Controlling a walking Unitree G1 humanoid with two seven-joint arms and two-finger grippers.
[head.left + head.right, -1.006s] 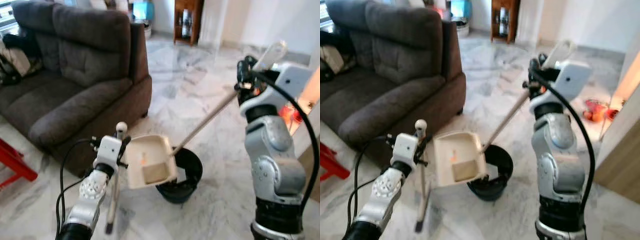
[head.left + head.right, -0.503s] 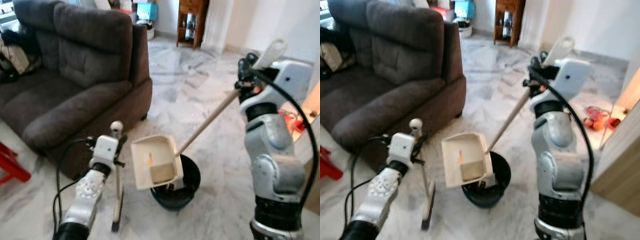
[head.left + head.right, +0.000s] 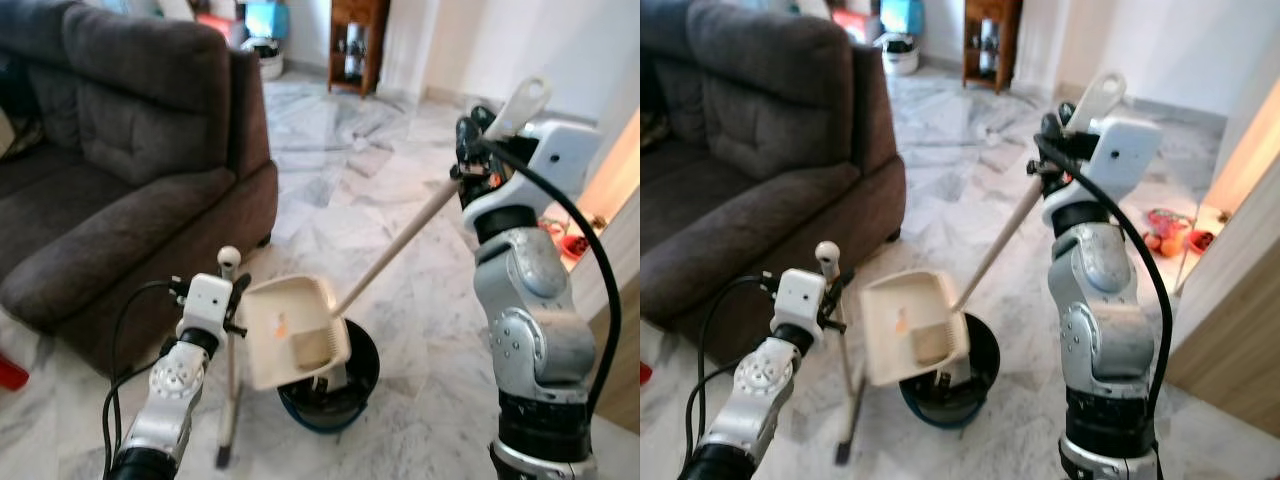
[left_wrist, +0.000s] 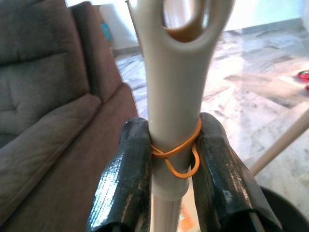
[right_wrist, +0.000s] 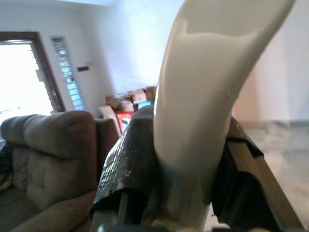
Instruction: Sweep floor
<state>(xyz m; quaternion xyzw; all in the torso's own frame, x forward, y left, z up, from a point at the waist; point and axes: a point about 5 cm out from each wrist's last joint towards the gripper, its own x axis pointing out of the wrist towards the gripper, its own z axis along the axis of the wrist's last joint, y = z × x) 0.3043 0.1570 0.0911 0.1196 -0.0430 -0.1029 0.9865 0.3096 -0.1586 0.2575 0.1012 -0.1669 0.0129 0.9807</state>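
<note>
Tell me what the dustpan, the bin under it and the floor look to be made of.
Dustpan: probably moulded plastic, cream, matte, with thin raised walls. Bin: looks like dark plastic with a slight sheen on its round rim; hard to tell. Floor: polished marble or marble-look tile, grey-veined and glossy, with grout lines.

Both arms are built of silver-grey metal segments with rounded joint housings. The right arm (image 3: 530, 320) is the bulkier one away from the dark grey sofa (image 3: 110, 200): a fat silver elbow shell with a round cap, black bands between segments, and a white boxy wrist module (image 3: 565, 160) with a small dark dot on its face. A thick black cable (image 3: 590, 260) loops from that wrist down the arm's outer side. The left arm (image 3: 170, 395), nearer the sofa, carries a smaller white wrist block (image 3: 207, 300), a perforated silver joint, and thin black cables (image 3: 125, 340) arching off it. The fingers (image 4: 128, 181) are black, with a textured, tape-like wrapping.
</note>
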